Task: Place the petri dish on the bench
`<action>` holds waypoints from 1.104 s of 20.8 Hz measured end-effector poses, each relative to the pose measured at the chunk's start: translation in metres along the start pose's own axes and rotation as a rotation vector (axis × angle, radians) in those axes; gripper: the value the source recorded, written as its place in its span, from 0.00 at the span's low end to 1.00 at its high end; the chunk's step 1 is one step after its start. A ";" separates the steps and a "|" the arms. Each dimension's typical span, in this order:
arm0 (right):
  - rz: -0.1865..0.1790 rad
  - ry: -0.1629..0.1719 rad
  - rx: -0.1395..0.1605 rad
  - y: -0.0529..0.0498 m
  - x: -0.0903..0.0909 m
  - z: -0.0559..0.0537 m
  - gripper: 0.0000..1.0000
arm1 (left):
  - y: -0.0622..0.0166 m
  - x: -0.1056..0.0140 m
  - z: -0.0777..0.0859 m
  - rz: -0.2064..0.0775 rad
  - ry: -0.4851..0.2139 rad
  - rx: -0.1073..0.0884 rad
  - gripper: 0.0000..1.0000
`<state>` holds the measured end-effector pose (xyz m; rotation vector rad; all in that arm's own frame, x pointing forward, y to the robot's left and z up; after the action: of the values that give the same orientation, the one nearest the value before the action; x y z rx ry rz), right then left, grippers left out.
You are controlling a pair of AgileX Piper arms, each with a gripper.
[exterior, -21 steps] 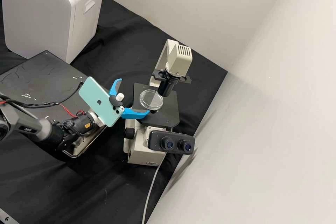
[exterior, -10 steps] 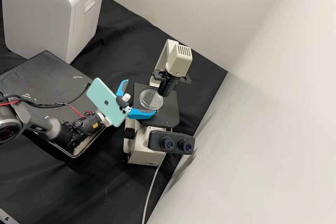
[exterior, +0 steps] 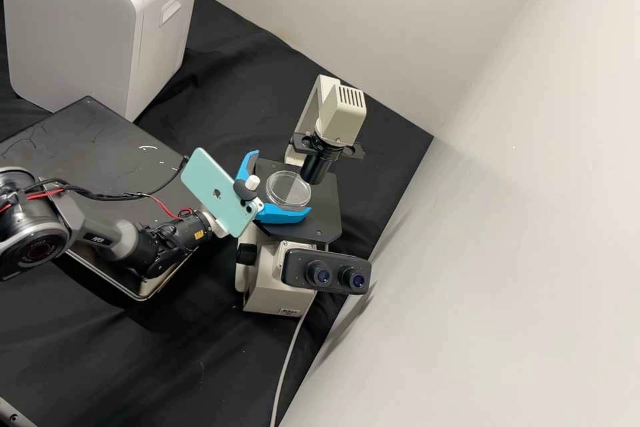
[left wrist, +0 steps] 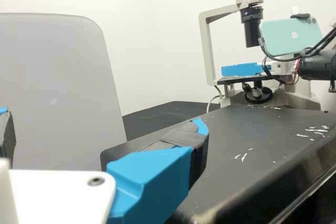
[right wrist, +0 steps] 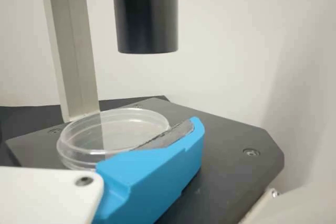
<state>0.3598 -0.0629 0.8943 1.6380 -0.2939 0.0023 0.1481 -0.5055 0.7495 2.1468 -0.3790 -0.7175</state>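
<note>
- Right end effector (exterior: 283,184) is at the microscope (exterior: 275,283), its two blue fingers spread wide with the petri dish (exterior: 288,189) between them — one finger on the far side, the other along the near side, just beside the dish's wall. I cannot tell whether either finger touches it.
- The petri dish is clear and lidded. It sits flat on the microscope's black stage (exterior: 327,219), directly under the black cylinder (exterior: 319,161) that hangs above it, not on the counter (exterior: 220,80).
- A mint-green phone (exterior: 220,192) is clipped to the right arm's wrist, just behind the fingers.
- Left end effector (left wrist: 100,129) is well apart from the microscope, low at the edge of a scratched dark slab (left wrist: 262,140). Its fingers are wide apart and hold nothing.
- A large white box (exterior: 93,20) stands at the counter's far left corner, behind the slab.
</note>
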 end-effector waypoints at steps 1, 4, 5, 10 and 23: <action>0.001 -0.001 -0.006 0.000 0.002 0.001 1.00 | 0.0000 0.000 0.000 0.000 0.000 0.000 1.00; 0.001 -0.009 -0.016 -0.002 0.008 0.005 1.00 | 0.0000 0.000 0.000 0.000 0.000 0.000 1.00; 0.006 -0.011 -0.016 -0.002 0.009 0.005 1.00 | 0.0000 0.000 0.000 0.000 0.000 0.000 1.00; 0.015 -0.010 -0.030 -0.002 0.016 0.007 1.00 | 0.0000 0.000 0.000 0.000 0.000 0.000 1.00; 0.017 -0.016 -0.024 -0.004 0.018 0.009 0.00 | 0.0000 0.000 0.000 0.000 0.000 0.000 1.00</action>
<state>0.3760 -0.0744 0.8932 1.6119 -0.3183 -0.0015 0.1481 -0.5055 0.7495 2.1468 -0.3790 -0.7175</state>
